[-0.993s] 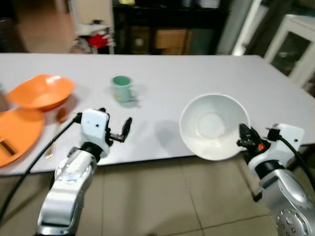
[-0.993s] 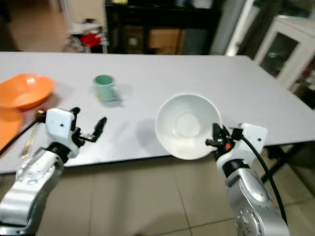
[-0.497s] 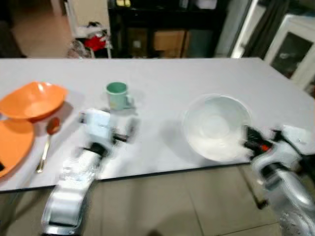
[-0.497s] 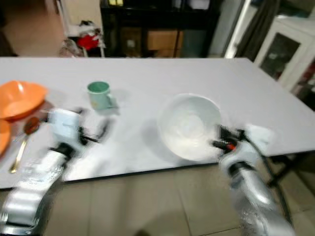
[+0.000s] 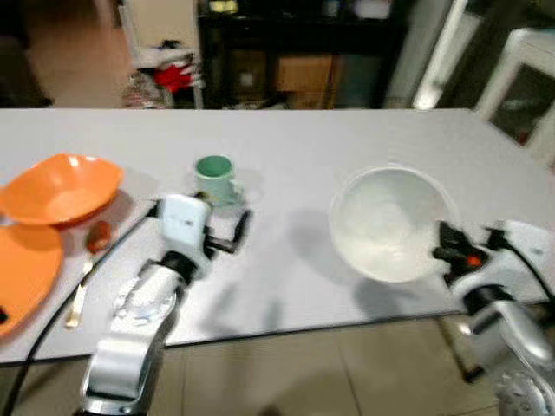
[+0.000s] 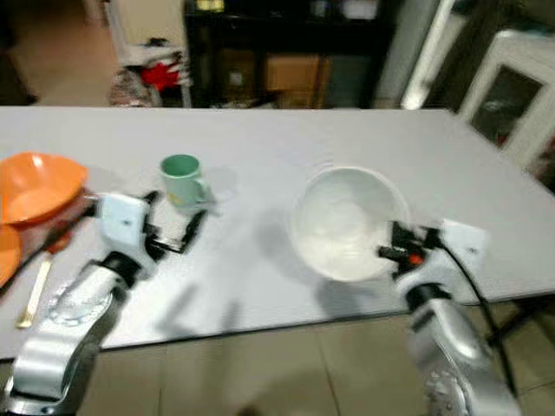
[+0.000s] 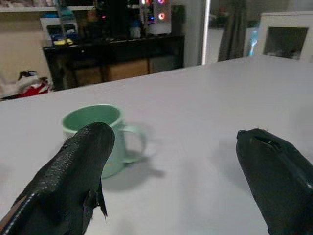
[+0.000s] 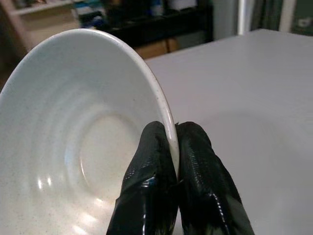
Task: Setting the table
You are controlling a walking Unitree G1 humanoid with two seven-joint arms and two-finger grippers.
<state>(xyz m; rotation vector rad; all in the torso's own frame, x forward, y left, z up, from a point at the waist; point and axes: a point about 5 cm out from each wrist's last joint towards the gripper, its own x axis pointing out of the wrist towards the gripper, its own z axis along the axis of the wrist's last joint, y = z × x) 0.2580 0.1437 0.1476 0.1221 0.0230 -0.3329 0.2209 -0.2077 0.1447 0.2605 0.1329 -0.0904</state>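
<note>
Placement of the white bowl (image 5: 392, 224) is what the coming move turns on, and the bowl is already held: its near rim is pinched between the closed fingers of the right gripper (image 8: 176, 147), one finger inside the wall and one outside. It is carried over the table's (image 5: 286, 139) near edge, toward the near right corner, with its opening tilted up and toward the camera. A shadow is thrown on the table beneath and to the left of it, so it is judged to be lifted clear of the surface, though the blur makes this less than certain. From this gripper the bare tabletop lies ahead and to the left, so the bowl need only be carried inward from the near edge and lowered.

The left gripper (image 5: 232, 241) is held well above the table with its fingers spread wide and nothing between them. The green mug (image 7: 100, 138) stands just beyond it, upright, its handle turned toward the gap between the fingers; the left arm is clearly the nearer one to it.

Toward the table's left edge an orange bowl (image 5: 59, 184) is set beside an orange plate (image 5: 26, 260), and a spoon (image 5: 87, 269) is laid between them and the left arm, its long axis running from the near edge toward the far one
</note>
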